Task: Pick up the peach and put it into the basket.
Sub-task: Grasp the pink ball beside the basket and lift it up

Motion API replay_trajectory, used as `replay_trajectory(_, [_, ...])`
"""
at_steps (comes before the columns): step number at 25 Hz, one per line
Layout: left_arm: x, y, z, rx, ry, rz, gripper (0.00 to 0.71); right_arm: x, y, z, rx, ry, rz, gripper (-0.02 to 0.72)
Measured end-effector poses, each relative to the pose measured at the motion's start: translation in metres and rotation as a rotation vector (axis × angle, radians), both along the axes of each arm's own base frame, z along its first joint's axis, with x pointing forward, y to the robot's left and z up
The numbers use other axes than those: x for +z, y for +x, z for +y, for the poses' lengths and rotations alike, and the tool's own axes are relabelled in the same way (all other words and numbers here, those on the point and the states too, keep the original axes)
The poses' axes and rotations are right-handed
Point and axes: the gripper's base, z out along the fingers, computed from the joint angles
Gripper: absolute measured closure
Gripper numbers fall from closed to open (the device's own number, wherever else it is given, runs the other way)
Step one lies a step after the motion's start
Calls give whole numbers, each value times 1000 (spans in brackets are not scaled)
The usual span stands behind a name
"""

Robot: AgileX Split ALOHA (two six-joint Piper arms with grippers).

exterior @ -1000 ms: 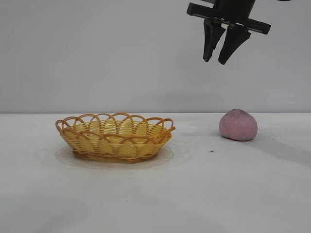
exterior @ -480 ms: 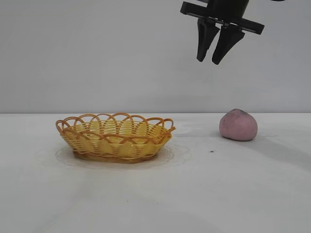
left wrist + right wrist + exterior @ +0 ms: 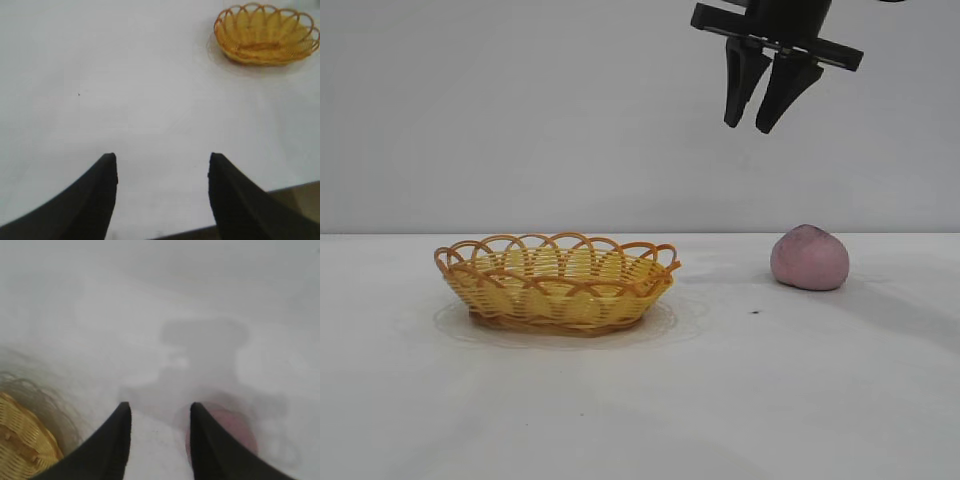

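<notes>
The peach [image 3: 809,258], a dull pink lump, rests on the white table at the right. The wicker basket [image 3: 556,290] stands to its left with nothing showing inside. My right gripper [image 3: 748,125] hangs high above the table, slightly left of the peach, open and holding nothing. The right wrist view looks down past the right gripper [image 3: 160,406]: the peach [image 3: 235,432] sits partly behind one finger and the basket [image 3: 17,442] at the edge. My left gripper [image 3: 162,157] is open over bare table near its edge, with the basket [image 3: 260,50] far off.
The white tabletop [image 3: 720,400] is bare between the basket and the peach apart from a tiny dark speck [image 3: 755,311]. A plain grey wall stands behind. The table's edge [image 3: 280,192] shows close to the left gripper.
My right gripper has shifted a little left in the first half second, then stayed still. The peach and basket have not moved.
</notes>
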Motion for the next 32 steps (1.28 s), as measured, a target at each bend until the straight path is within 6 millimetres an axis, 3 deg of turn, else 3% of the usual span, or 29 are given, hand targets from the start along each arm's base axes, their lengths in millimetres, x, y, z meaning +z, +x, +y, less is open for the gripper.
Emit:
replay_trajectory(9, [0,0,0,4,-2,-2,368,-2,-3,-4,21,-73,21,423])
replay_trajectory(14, [0,-1,-1,167,-2,-4,368,-6,-8,-10,20,-147,84,423])
replay_trajectory(17, [0,0,-2,241,-2,-4,368,-21,-7,-12,28,-186,143,423])
replay_trajectory(23, [0,0,-2,276,-2,-4,368,-76,1,-10,37,-236,261,423])
replay_trajectory(27, [0,0,-2,276,-2,-4,368,-108,5,-13,48,-305,306,630])
replay_trajectory(29, [0,0,-2,276,-2,-4,368,-102,6,-10,57,-268,283,650])
replay_trajectory(30, [0,0,-2,276,2,-4,368,-94,6,-6,69,-242,254,703])
replay_trajectory(32, [0,-1,-1,284,14,-4,368,-74,0,7,114,-204,204,703])
